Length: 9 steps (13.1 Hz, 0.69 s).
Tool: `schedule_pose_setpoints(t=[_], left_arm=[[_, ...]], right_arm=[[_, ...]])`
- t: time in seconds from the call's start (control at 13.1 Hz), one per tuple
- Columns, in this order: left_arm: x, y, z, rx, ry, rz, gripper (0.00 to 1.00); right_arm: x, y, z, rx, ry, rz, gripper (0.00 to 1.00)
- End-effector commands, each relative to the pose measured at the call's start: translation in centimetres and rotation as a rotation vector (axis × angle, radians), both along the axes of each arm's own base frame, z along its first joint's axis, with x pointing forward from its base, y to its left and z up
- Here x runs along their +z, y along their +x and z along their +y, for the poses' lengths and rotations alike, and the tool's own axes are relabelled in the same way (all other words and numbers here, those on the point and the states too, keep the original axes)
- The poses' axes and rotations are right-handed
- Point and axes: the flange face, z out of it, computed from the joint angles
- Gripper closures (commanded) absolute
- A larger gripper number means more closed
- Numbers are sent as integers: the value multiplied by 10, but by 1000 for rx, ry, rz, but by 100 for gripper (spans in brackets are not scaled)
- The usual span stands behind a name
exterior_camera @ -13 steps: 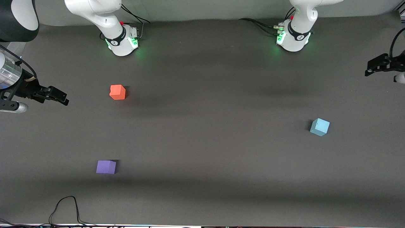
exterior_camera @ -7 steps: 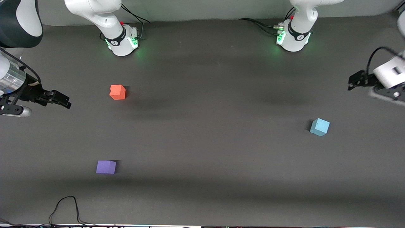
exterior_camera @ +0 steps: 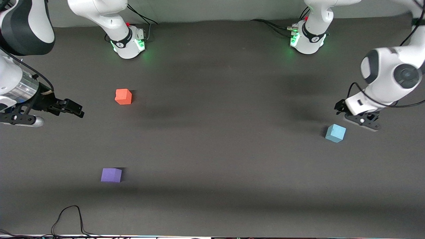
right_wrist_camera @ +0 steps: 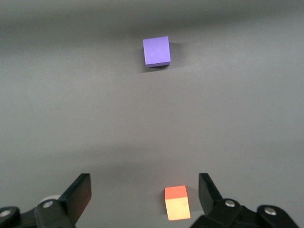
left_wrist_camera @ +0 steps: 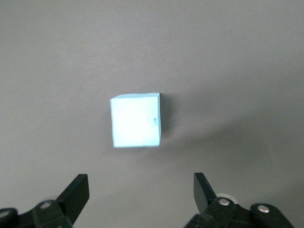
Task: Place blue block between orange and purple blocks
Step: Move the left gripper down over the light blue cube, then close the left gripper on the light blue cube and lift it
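Left gripper is hanging in the air over the table at the left arm's end, just above the blue block and slightly toward the robots' bases from it. In the left wrist view its two fingers are standing wide apart, with nothing between them, and the blue block is lying on the bare surface ahead of them, not in contact with either finger.

Right gripper is hovering over the right arm's end of the table, near the orange block but not over it. Its fingers are likewise spread apart and are holding nothing. That wrist view is showing the orange block close to the fingertips and the purple block well apart from them.

All three cubes are sitting flat on the dark grey table, none touching another. The orange block is lying farther from the front camera; the purple block is lying nearer to it, almost directly in line with the orange one. The blue block is resting well apart from both, at the left arm's end, at a depth between the two.

A thin black cable is looping onto the table at its near edge, nearer the camera than the purple block.
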Motion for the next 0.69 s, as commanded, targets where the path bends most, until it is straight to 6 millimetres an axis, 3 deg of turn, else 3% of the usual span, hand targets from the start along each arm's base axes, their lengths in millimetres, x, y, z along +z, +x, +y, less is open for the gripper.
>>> schedule_pose_setpoints(t=[0.0,0.15,0.38,0.61], left_arm=[[-52,2,0,-40,5,-9,2],[-72,5,3,-55,2,-29,2],[-87,8,12,-57,2,-17,2],[-84,13,15,-31,-2,-35,2]], right_arm=[[-9,5,5,-23,16,-10,0],[-14,8,4,-26,16,-9,0],[-14,8,6,-23,16,-10,0],[-12,7,17,-6,19,-13,0]])
